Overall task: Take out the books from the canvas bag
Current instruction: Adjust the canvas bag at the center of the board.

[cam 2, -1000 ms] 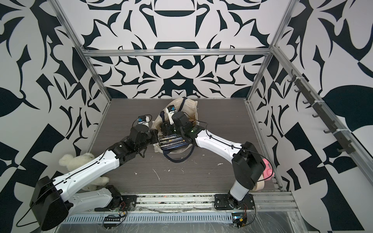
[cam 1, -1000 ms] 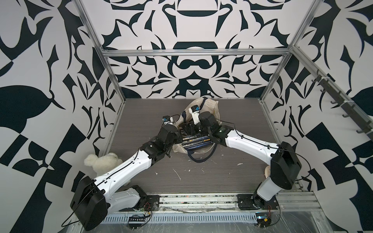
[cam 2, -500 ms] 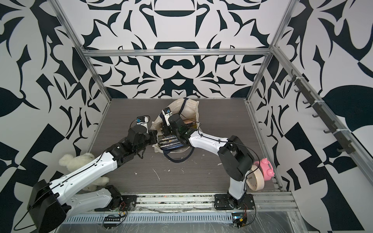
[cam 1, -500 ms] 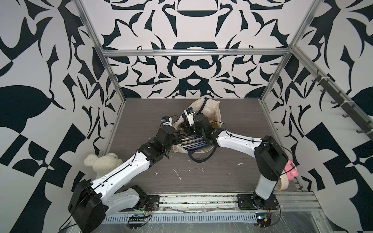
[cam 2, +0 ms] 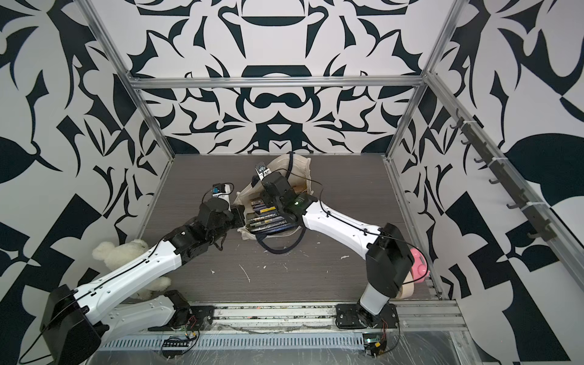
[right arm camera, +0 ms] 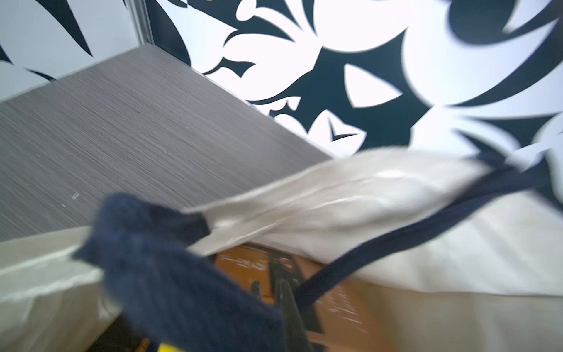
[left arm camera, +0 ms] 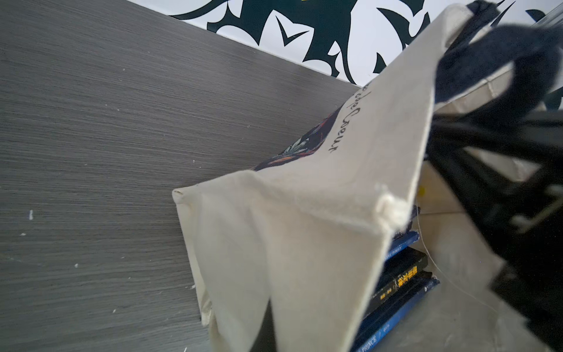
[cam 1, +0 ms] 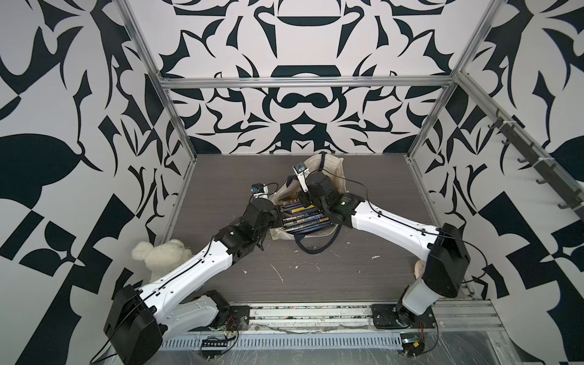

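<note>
Books (cam 1: 300, 218) — standing side by side, spines showing, in the open mouth of the canvas bag (cam 1: 331, 167), which lies on the table (cam 1: 316, 284) toward the back. Left gripper (cam 2: 238, 216) clamped on the bag's rim. Right gripper (right arm camera: 288, 307) closed inside the bag — cannot tell what it pinches.

Black-and-white patterned walls (cam 1: 300, 41) (aluminium frame (cam 1: 303, 82)) around a grey woodgrain floor (cam 1: 316, 278)

— How do your arms stand?
— Your left arm (cam 1: 189, 271) reaches forward and inward, elbow low, and your left gripper (cam 2: 239, 215) is closed at its tip.
— And the right?
— Your right arm (cam 1: 395, 226) stretches in from the opposite side, wrist tipped downward. Your right gripper (right arm camera: 285, 300) is closed too, blurred in its wrist view. The wrists sit near each other, not touching.
</note>
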`<state>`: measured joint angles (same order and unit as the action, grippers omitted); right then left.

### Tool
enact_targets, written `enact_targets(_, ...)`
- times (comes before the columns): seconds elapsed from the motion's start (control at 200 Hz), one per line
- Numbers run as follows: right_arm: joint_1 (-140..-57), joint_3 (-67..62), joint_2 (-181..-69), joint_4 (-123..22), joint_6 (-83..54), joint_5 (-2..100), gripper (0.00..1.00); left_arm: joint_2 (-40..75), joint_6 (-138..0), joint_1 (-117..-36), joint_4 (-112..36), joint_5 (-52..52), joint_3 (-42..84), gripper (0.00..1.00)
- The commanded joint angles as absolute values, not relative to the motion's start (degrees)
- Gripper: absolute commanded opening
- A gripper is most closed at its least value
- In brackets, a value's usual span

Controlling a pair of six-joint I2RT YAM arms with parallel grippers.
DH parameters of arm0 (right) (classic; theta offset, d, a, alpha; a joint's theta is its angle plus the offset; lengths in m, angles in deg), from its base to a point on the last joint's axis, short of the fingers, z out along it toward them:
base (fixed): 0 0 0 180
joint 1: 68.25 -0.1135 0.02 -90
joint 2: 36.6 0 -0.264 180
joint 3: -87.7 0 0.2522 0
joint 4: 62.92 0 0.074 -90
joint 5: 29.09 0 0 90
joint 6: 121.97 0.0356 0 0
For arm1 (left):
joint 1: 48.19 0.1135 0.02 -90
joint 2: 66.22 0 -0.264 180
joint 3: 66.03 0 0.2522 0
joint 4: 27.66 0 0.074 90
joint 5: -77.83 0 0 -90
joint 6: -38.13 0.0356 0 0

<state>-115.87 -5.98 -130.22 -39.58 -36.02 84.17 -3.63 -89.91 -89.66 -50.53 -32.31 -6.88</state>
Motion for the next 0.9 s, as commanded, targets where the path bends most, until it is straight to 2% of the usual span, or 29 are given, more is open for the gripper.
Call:
enact_targets(0.0, -115.79, -12.71, -126.78, -33.45, -46.58, 90.90, 0.00, -4.52, -88.81, -89.23, -50.71, -35.28, -6.21, 0.00)
enact_targets(0.34, -115.79, -28.07, -132.93, -35.44, -68.51, 95.20, 0.00, -2.32, -86.02, -89.23, -51.88, -33.54, -4.75, 0.00)
enact_targets(0.68, -115.79, -37.21, -137.68, -43.46, -77.76, 95.62, 0.00, -2.28, -84.57, -89.23, -51.53, -32.14, -5.57, 0.00)
enact_targets(0.785, -115.80, -40.55, -138.06, -40.39, -78.42, 95.22, 0.00, -2.54, -84.13, -89.23, -51.77, -32.03, -5.59, 0.00)
enact_targets(0.895, -115.71, -48.18, -139.07, -30.47, -76.64, 94.89, 0.00, -2.96, -84.04, -89.23, -51.81, -32.03, -5.66, 0.00)
